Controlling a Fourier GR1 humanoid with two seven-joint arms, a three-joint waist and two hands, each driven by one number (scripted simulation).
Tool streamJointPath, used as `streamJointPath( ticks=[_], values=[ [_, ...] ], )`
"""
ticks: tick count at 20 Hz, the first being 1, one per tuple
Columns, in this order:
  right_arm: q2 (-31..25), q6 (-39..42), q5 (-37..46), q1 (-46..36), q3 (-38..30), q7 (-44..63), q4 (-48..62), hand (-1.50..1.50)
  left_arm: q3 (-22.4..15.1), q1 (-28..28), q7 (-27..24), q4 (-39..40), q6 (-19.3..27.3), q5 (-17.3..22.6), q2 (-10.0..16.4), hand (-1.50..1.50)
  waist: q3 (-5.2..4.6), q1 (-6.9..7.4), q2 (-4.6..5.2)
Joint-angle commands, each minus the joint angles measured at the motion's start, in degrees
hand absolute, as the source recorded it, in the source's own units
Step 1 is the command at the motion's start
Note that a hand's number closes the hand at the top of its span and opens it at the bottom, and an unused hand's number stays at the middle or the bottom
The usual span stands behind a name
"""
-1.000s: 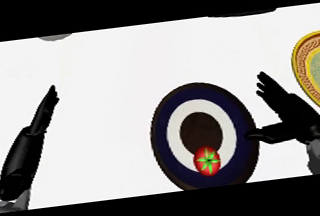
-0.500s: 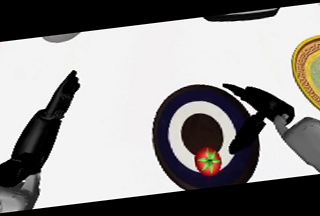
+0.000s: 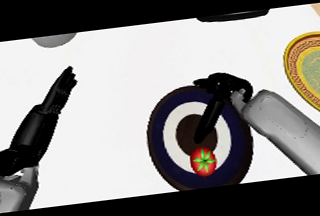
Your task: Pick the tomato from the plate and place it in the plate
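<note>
The tomato (image 3: pixel 205 161) lies on the near part of the dark blue plate (image 3: pixel 157 135). Just beyond it, the right robot hand (image 3: pixel 223 84) hangs over the plate's middle, its fingers (image 3: pixel 208 119) relaxed and holding nothing. The left robot hand (image 3: pixel 57 95) is at the left, fingers straight.

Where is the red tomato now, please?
Head view, right of centre: the red tomato lies at the near edge of the blue-and-white round plate, close to the black right hand.

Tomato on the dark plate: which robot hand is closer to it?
Right. The right hand hangs over the dark plate, just above the tomato in the view. The left hand is far off to the left, over the white counter.
</note>
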Motion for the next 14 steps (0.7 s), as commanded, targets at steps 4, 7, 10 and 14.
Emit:
streamJointPath(
  ticks=[4, 7, 10, 14],
  values=[
    [0.8, 8.7, -12.7, -6.1, -1.3, 15.4, 7.2, -1.50, -0.6, 0.6, 2.6, -2.9, 0.7, -0.7, -1.1, 0.00, 0.06, 0.25, -0.11],
    [-1.9, 9.8, -13.4, -9.2, 1.1, 17.5, 8.5, -1.50, 1.5, 1.3, 0.8, -1.6, -2.2, 1.0, 0.9, 0.00, 0.01, 0.11, -0.18],
    [-2.4, 9.4, -15.5, -11.3, 2.0, 18.1, 11.5, -1.50, 2.0, 0.4, 1.5, -1.6, -1.7, 0.4, 0.6, 0.00, 0.03, -0.09, -0.13],
    [-4.8, 10.3, -17.5, -13.4, 2.0, 16.0, 16.9, -1.50, 1.9, 0.6, 1.7, -2.8, -1.1, -0.7, -0.2, 0.00, 0.07, 0.06, -0.01]
  ],
)
